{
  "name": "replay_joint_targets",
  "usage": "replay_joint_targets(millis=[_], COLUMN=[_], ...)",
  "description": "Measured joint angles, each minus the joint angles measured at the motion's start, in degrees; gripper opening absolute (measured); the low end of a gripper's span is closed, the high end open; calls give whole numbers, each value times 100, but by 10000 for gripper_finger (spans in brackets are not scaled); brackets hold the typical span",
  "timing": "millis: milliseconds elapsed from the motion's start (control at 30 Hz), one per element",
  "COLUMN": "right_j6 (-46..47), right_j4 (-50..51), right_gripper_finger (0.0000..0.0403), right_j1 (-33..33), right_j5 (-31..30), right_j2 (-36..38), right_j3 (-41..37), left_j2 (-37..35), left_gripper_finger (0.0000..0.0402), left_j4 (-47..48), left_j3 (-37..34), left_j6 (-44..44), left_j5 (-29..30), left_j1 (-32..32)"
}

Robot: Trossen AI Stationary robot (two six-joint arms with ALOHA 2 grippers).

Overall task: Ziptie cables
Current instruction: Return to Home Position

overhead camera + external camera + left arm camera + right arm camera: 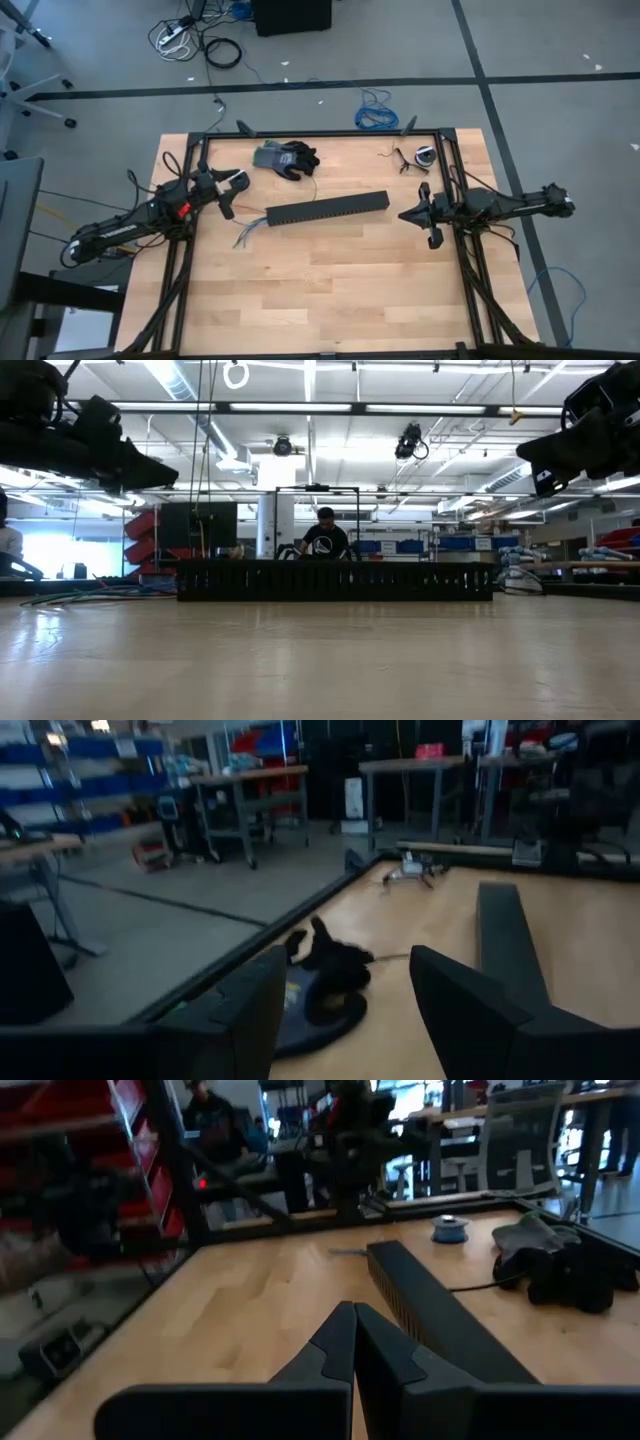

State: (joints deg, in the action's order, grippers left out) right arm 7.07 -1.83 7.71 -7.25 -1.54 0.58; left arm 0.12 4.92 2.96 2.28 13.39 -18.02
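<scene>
Across the middle of the pale wooden surface (330,290) lies a long black slotted plastic cable duct (328,208), slightly slanted, with its cover apparently on. At the end nearer the left arm, the loose bundle of thin multicoloured wires (244,232) splays out onto the wood. The rest presumably runs inside the duct, which would explain why only that fan of ends shows. No zip tie can be made out on the wires.

The left arm (130,225) hangs above the surface just beside the splayed end, touching nothing, its jaws apart and empty. The right arm (500,205) hovers off the duct's other end, clear of it, its jaws pressed shut on nothing. Both are raised and away from the work, which suits arms being parked rather than reaching.

A grey-and-black work glove (286,158) lies near the far edge. A small blue spool (450,1228) rests near the far right corner. Both are well apart from the duct, seemingly set aside to keep the working lane free.
</scene>
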Motion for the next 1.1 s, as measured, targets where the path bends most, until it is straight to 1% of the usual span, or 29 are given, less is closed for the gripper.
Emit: replay_joint_targets(millis=[133,200,300,567,800,1100], right_j6=[-112,-114,-116,-123,-123,-123], right_j4=[3,3,3,-15,-20,-24], right_gripper_finger=[0,0,0,0,0,0], right_j1=[-1,-1,-1,-1,-1,-1], right_j5=[36,33,40,44,47,49], right_j2=[-106,-150,-184,-184,-184,-184], right_j3=[-2,-2,-2,-4,-7,-9], left_j2=[27,98,269,677,702,702], left_gripper_finger=[207,207,207,207,207,207], left_j4=[-532,-759,-755,-793,-1069,-1119], left_j3=[-174,-251,-249,-251,-251,-251], left_j6=[356,462,667,654,651,648], left_j5=[54,245,252,249,265,260], left_j1=[0,0,-2,2,2,2])
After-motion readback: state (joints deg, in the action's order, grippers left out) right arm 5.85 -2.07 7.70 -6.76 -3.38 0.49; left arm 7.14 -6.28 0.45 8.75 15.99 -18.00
